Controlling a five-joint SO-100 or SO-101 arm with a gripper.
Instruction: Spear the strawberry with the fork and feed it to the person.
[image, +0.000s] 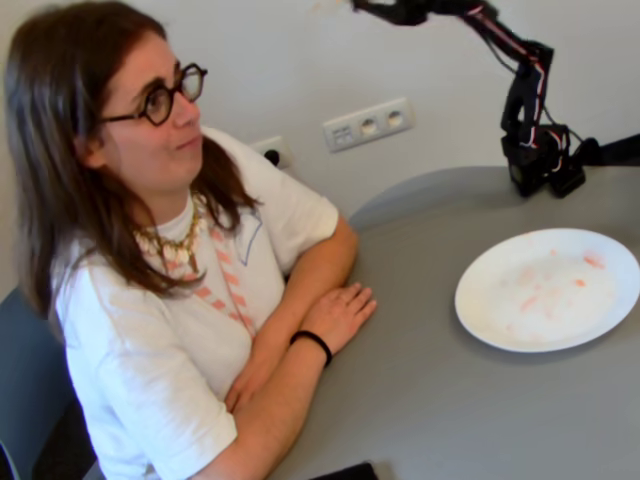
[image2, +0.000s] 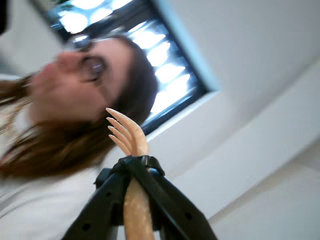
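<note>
In the wrist view the pale orange-tan fork (image2: 131, 140) is clamped in my black gripper (image2: 137, 164). Its tines are bare and point up-left towards the person's blurred face (image2: 75, 80). No strawberry shows in either view. In the fixed view the person (image: 150, 200), with long brown hair, round glasses and a white T-shirt, sits at the left with folded arms and looks up to the right. My gripper (image: 392, 10) is raised high at the top edge, well to the right of and level with the top of her head. The fork is too faint to make out there.
A white plate (image: 548, 290) with faint pink smears lies on the grey table (image: 430, 400) at the right. The arm's base (image: 540, 160) stands behind the plate. A wall with sockets (image: 368, 124) is behind. A dark object (image: 345, 472) lies at the table's front edge.
</note>
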